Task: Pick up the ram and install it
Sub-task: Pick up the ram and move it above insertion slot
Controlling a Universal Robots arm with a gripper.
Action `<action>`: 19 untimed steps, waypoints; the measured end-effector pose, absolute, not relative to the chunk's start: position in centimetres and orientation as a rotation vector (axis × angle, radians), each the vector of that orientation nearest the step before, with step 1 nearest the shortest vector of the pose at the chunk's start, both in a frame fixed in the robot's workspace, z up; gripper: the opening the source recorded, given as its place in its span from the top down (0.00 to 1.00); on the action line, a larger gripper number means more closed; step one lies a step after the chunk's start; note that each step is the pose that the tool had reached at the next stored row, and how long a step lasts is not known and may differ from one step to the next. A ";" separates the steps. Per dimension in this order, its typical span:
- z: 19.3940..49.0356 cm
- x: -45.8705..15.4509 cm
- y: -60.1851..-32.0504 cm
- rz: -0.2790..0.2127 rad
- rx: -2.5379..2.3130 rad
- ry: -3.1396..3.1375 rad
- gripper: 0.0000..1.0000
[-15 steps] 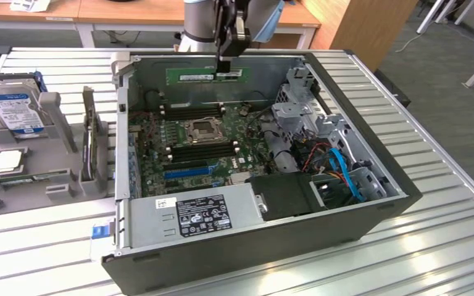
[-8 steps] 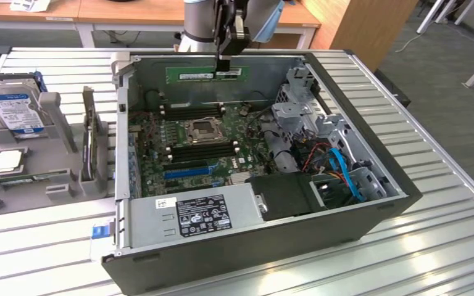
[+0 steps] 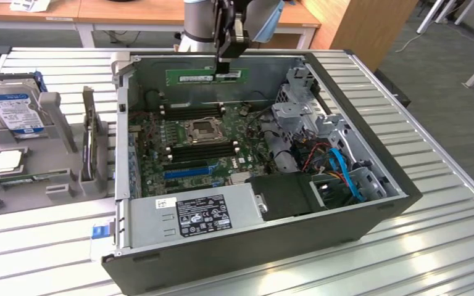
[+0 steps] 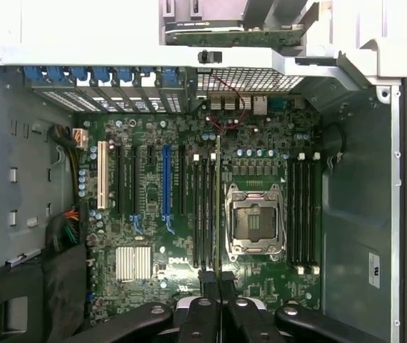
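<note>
In the open computer case [image 3: 303, 240] mid-worktop, the black memory slots [image 3: 194, 150] stand empty. Beyond them, aloft near the case's far wall, the hand [image 3: 227, 61] is closed on the ram [image 3: 189, 76], gripping its top edge. The stick looks light, stiff and fragile, best held by its bare edges.

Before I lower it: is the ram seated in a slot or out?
Out. The gripper holds the ram level above the motherboard, clear of the black memory slots.
</note>
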State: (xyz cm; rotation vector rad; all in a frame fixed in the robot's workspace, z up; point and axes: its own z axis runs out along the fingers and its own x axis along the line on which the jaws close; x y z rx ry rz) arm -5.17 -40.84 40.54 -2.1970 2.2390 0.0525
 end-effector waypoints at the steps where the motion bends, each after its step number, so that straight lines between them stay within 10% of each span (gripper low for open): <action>1: 40.4 -5.2 -40.8 0.053 -2.197 2.239 0.89; 19: 38.7 -5.2 -40.8 0.053 -2.197 2.239 0.89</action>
